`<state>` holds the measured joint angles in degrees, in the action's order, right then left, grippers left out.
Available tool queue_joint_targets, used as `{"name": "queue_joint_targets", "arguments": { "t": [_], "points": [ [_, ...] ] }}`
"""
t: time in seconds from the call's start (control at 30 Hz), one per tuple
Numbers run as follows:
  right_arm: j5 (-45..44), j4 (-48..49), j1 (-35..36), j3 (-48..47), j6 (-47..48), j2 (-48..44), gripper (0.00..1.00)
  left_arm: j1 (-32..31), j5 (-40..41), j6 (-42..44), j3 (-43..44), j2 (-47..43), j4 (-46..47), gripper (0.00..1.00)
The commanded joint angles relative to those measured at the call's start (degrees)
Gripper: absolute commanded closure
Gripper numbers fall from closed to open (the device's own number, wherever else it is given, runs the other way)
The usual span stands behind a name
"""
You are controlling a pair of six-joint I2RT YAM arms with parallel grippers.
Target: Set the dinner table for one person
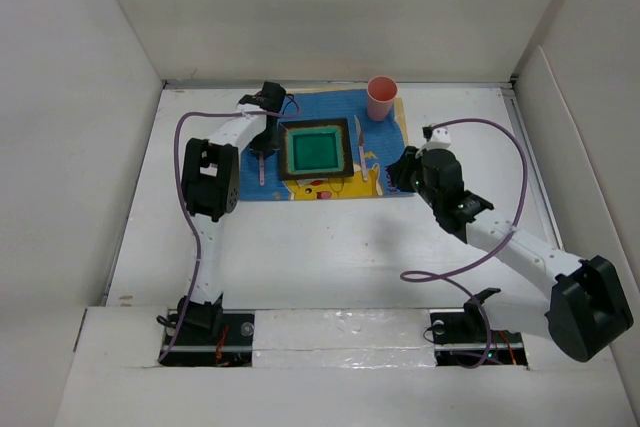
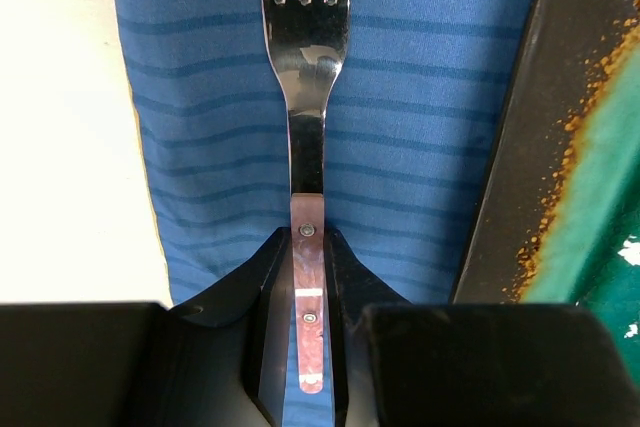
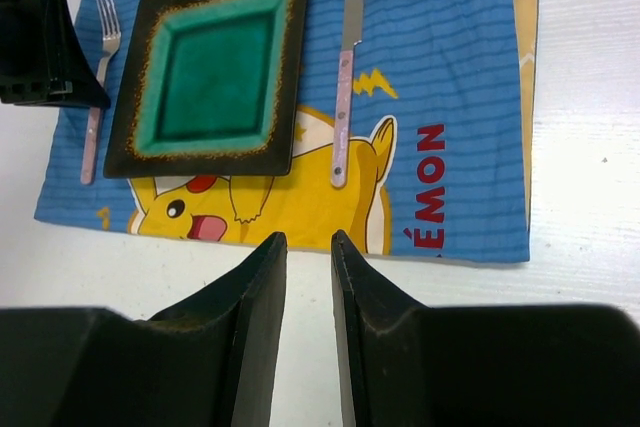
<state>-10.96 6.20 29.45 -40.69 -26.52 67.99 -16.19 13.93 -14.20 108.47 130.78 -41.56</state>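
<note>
On the white dinner table [image 1: 330, 247] lies a blue cartoon mat [image 1: 330, 107]. A square green plate with a dark rim [image 1: 318, 150] sits in its middle. A pink-handled fork [image 2: 305, 67] lies flat on the mat left of the plate, also seen in the top view [image 1: 262, 169]. My left gripper [image 2: 308, 232] straddles the fork's handle, its jaws closed on it. A pink-handled knife [image 3: 343, 97] lies right of the plate. A pink cup [image 1: 381, 97] stands at the mat's far right corner. My right gripper [image 3: 309, 237] is narrowly open and empty, over bare table just off the mat's edge.
White walls close in the table on the far, left and right sides. The right arm's purple cable [image 1: 500, 217] loops over the table to the right. The left arm's body [image 3: 40, 47] hangs beside the fork.
</note>
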Motion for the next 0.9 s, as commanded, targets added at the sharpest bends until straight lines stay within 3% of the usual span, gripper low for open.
{"name": "queue_joint_targets", "arguments": {
  "t": [0.0,0.2,0.33,0.47,0.57,0.6,0.67,0.7,0.73,0.8,0.87],
  "points": [
    [-2.7,1.4,0.8,-2.6,1.1,-0.5,0.69,-0.3,0.9,-0.9,-1.1,-1.0,0.2,0.95],
    [-4.4,1.2,0.8,-2.3,0.8,-1.3,0.68,-0.3,4.3,-2.2,-4.6,-3.8,1.7,0.7],
    [-5.2,1.8,0.8,-1.4,0.5,-2.1,0.64,-0.3,3.6,-2.7,-4.9,-6.4,1.7,0.61],
    [-6.1,2.6,0.8,-0.9,0.5,-2.9,0.62,-0.3,0.7,-4.0,-4.4,-11.5,1.8,0.58],
    [-6.1,2.2,0.8,-0.9,0.6,-3.7,0.61,-0.3,-4.8,-5.3,-6.5,-20.6,4.8,0.58],
    [-7.1,2.7,0.8,-0.2,0.6,-4.3,0.64,-0.3,-6.3,-5.8,-8.3,-27.4,6.4,0.59],
    [-8.3,3.6,0.8,0.9,0.3,-7.1,0.85,-0.3,-11.4,-7.0,-15.6,-35.4,13.4,0.59],
    [-10.3,4.0,1.5,1.5,0.2,-8.9,0.94,-0.3,-13.0,-7.4,-19.0,-44.3,16.0,0.57],
    [-11.4,5.0,1.5,3.1,0.5,-10.7,1.0,-0.3,-13.7,-7.5,-25.8,-48.9,21.9,0.52],
    [-13.7,10.4,3.1,8.5,1.9,-19.9,1.0,-0.3,-16.0,-7.8,-37.4,-69.6,29.9,0.39],
    [-13.9,12.1,3.9,9.6,2.0,-24.4,1.0,-0.3,-16.1,-7.7,-39.2,-73.2,31.1,0.34]
  ]
}}
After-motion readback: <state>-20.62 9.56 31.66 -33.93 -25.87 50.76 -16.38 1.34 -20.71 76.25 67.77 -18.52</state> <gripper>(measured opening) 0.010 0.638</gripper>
